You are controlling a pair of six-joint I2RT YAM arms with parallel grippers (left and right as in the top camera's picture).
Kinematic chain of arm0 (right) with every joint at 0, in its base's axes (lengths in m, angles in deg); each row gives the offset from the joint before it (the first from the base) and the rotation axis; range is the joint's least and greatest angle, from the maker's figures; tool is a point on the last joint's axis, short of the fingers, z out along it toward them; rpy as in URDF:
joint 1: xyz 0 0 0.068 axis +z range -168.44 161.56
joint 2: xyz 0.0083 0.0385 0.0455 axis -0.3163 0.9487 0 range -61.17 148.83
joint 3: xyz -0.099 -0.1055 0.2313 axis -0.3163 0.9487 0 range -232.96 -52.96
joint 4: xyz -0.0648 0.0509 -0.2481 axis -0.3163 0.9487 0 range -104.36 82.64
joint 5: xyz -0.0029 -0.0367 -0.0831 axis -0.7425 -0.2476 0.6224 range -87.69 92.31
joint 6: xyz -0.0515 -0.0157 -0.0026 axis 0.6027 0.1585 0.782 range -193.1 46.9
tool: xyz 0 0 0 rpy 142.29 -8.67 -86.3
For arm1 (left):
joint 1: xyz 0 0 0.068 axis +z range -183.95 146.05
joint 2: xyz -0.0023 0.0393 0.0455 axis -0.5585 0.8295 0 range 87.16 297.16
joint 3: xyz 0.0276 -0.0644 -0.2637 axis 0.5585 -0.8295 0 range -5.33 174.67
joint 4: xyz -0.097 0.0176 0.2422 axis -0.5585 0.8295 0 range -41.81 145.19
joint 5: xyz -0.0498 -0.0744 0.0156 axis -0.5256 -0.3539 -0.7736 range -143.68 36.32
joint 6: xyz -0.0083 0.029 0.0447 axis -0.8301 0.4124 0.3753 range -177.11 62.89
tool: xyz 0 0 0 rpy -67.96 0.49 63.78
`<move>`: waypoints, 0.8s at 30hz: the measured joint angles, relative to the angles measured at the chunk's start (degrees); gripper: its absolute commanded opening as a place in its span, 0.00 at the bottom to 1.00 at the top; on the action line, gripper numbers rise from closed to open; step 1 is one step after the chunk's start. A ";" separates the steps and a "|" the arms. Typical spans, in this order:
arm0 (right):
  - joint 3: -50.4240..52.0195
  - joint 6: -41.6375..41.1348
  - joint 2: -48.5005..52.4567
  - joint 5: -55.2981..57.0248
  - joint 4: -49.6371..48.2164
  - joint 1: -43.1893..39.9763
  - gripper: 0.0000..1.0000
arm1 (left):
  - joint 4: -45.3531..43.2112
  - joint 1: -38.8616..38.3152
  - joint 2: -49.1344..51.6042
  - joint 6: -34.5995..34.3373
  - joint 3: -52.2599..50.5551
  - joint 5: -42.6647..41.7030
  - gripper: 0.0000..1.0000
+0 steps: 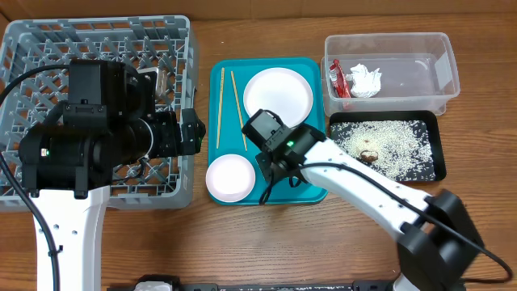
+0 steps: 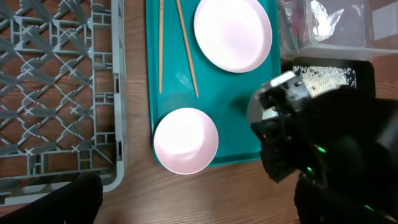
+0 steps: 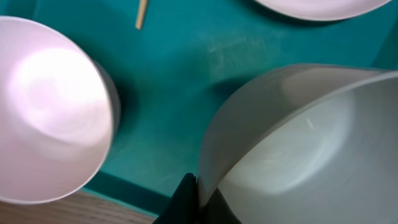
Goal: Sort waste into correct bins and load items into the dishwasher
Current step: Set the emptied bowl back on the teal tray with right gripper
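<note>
In the right wrist view my right gripper (image 3: pixel 200 199) is shut on the rim of the pale green-white bowl (image 3: pixel 298 143), just above the teal tray (image 3: pixel 186 74). From overhead the right gripper (image 1: pixel 271 170) hides the bowl. Beside it on the tray's near left corner sits the pinkish dish (image 1: pixel 230 178). The round plate (image 1: pixel 278 95) and the chopsticks (image 1: pixel 238 109) lie farther back. My left gripper (image 1: pixel 190 133) stands open and holds nothing, between the grey dishwasher rack (image 1: pixel 24 48) and the tray. Its fingers (image 2: pixel 62 199) frame bare table.
The clear tub (image 1: pixel 440 56) at the back right holds the red wrapper (image 1: pixel 338 78) and the white tissue (image 1: pixel 365 79). In front of it the black tray (image 1: pixel 436 153) holds rice grains (image 1: pixel 388 141) with brown bits. The left gripper is just off the tray's left edge, the right one over the tray.
</note>
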 measured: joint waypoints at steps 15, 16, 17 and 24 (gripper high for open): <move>-3.08 -0.59 0.35 -1.31 6.03 -3.15 0.43 | -6.45 -0.28 0.42 -4.33 0.00 -4.79 1.00; -3.76 -1.22 -0.24 -1.46 6.16 -4.04 0.46 | -7.19 -0.66 0.66 -4.50 0.00 -5.35 1.00; -4.66 -1.73 -1.27 -1.53 6.34 -5.31 0.48 | -8.04 -1.31 1.14 -4.68 0.00 -5.64 1.00; -9.70 -3.50 -13.90 -4.46 6.19 -16.13 0.62 | -10.82 -10.10 8.74 -6.21 0.00 0.79 1.00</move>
